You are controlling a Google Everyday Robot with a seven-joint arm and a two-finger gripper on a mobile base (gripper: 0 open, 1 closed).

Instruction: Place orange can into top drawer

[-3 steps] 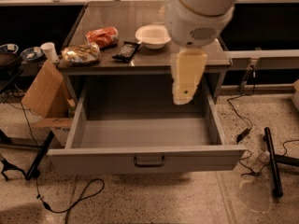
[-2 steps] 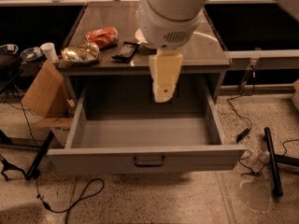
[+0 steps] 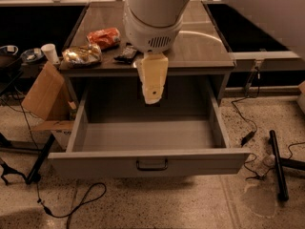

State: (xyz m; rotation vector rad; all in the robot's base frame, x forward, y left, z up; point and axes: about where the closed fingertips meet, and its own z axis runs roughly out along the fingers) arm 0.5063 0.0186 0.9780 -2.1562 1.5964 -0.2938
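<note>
the gripper (image 3: 151, 95) is hung just in front of the table (image 3: 205, 44) edge, above the back of the pulled-out drawer (image 3: 105, 162); spread or closed can't be told. the can (image 3: 82, 55), crinkly gold-and-silver foil look, is left lying at the table's front left corner, near an orange packet (image 3: 104, 37).

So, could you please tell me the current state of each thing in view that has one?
top drawer: pulled fully open, nothing visible inside.
orange can: lying on the countertop at its front left corner, not held.
gripper: hanging above the open drawer, nothing visible in it.
orange-red packet: lying on the countertop behind the can.
black packet: lying flat on the countertop.
cardboard box: on the floor left of the drawer, flap open.
</note>
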